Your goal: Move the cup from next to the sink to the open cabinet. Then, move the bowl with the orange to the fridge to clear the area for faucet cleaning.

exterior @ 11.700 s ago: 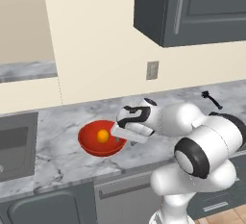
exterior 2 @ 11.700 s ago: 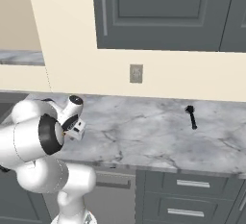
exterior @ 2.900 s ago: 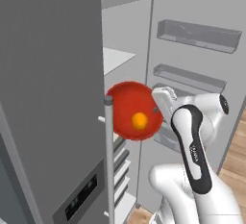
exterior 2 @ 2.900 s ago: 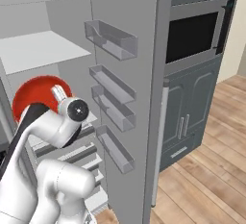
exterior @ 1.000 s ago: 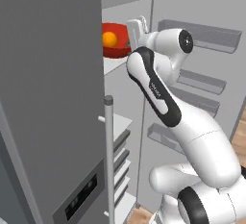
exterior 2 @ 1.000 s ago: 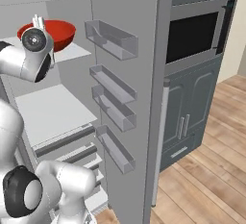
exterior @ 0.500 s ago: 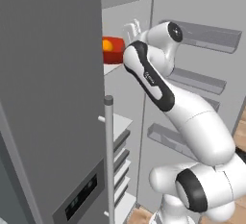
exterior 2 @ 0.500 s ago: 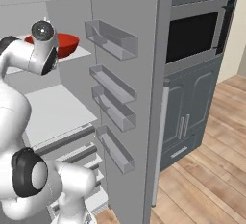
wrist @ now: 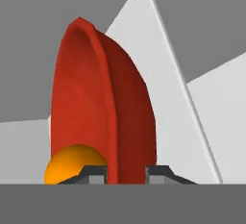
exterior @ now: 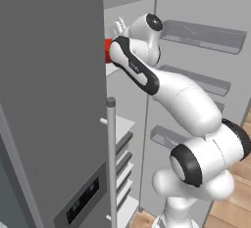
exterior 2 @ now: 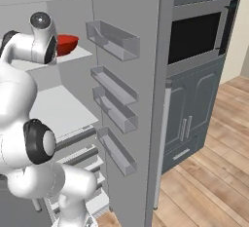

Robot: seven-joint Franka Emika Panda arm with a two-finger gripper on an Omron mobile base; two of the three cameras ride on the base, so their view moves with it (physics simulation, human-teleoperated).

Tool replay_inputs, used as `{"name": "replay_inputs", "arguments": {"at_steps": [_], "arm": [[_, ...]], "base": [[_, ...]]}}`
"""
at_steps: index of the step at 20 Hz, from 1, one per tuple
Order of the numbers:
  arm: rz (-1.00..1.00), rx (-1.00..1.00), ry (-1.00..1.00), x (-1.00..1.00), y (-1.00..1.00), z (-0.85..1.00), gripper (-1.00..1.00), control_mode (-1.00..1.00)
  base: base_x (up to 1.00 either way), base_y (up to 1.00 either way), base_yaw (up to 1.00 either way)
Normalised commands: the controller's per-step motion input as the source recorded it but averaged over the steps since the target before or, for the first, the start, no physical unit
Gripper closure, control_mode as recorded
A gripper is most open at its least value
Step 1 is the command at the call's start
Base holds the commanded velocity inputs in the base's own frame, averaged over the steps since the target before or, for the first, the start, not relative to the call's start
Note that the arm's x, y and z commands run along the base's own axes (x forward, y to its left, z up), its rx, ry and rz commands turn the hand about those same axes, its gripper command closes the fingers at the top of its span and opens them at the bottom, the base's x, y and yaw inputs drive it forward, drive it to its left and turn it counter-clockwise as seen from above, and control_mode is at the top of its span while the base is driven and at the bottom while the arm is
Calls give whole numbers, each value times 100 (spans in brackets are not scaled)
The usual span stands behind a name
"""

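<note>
**Bowl up in the fridge**

Kitchen with a wood floor (exterior 2: 214, 172). The fridge (exterior 2: 131, 75) stands open. The white arm reaches to its top shelf (exterior 2: 73, 53). The tool (wrist: 126, 172) is pinched on the rim of the red bowl (wrist: 101, 107). The orange (wrist: 72, 164) sits in the bowl.

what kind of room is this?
A kitchen, rendered. The fridge stands open with door bins, a built-in oven sits in grey cabinets beside it, and a red bowl is on an upper fridge shelf.
</note>
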Motion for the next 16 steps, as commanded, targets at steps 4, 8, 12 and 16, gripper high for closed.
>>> {"name": "replay_inputs", "arguments": {"at_steps": [4, 8, 12, 16], "arm": [[0, -15, -1, 46, 33, -15, 100, -100], [0, -4, 0, 66, 27, -15, 100, -100], [0, 0, 0, 58, 24, -8, -100, -100], [-1, 1, -6, -25, -4, 4, -100, -100]], "base": [[0, 0, 0], [0, 0, 0], [0, 0, 0], [0, 0, 0]]}}
